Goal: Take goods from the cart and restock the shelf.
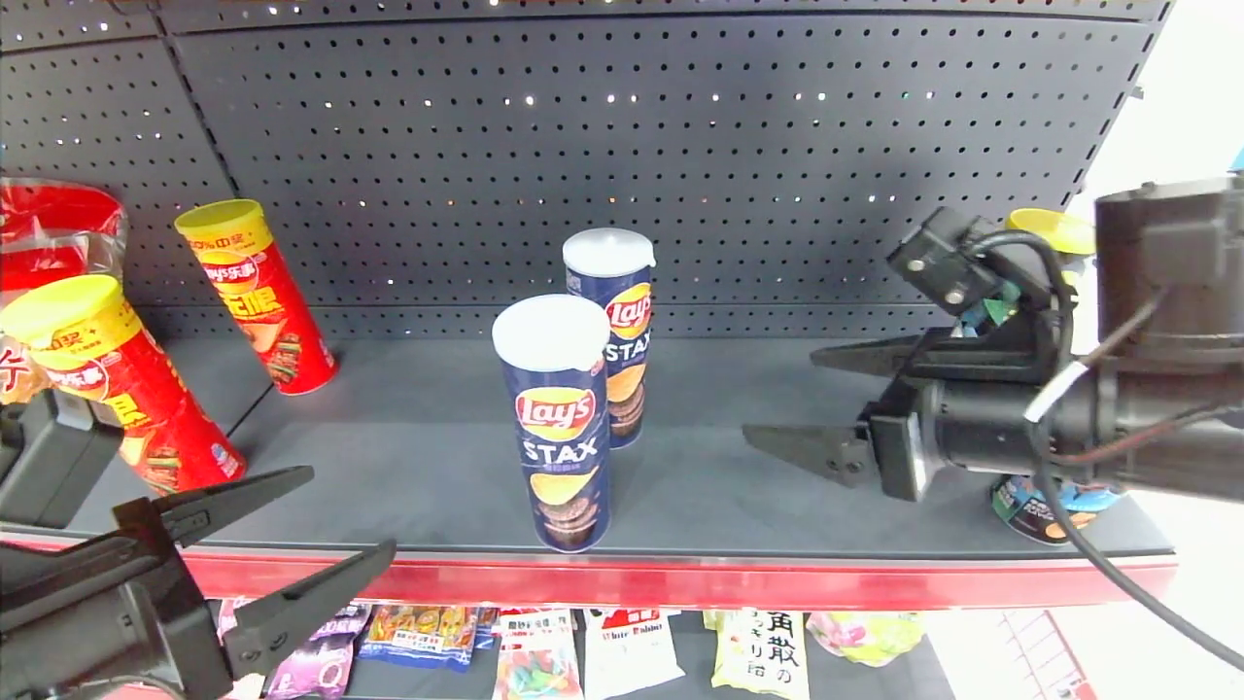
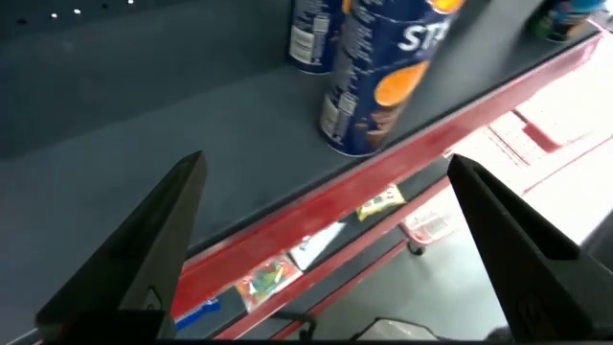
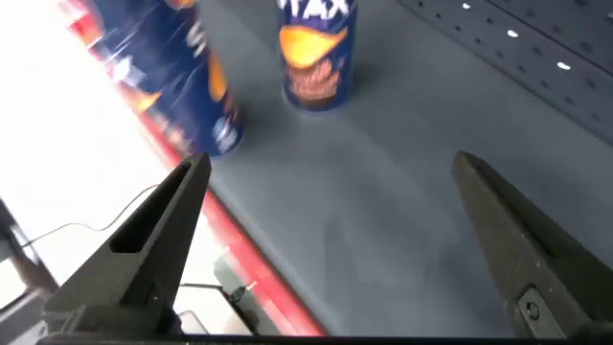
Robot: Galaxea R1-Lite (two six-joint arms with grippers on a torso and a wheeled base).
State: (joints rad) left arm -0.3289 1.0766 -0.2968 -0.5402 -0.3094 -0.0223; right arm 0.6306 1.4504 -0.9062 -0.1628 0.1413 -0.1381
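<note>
Standing upright near the red front edge of the shelf (image 1: pixel 408 457) is a blue chip can (image 1: pixel 552 428), with a second blue can (image 1: pixel 610 331) just behind it. The right gripper (image 1: pixel 781 397) hovers over the shelf to their right, fingers wide apart and empty. The left gripper (image 1: pixel 352 511) hangs before the edge, likewise spread.

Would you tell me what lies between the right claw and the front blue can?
Nothing: in the head view, only bare shelf separates the right claw from the front blue can; the rear can stands farther back.
</note>
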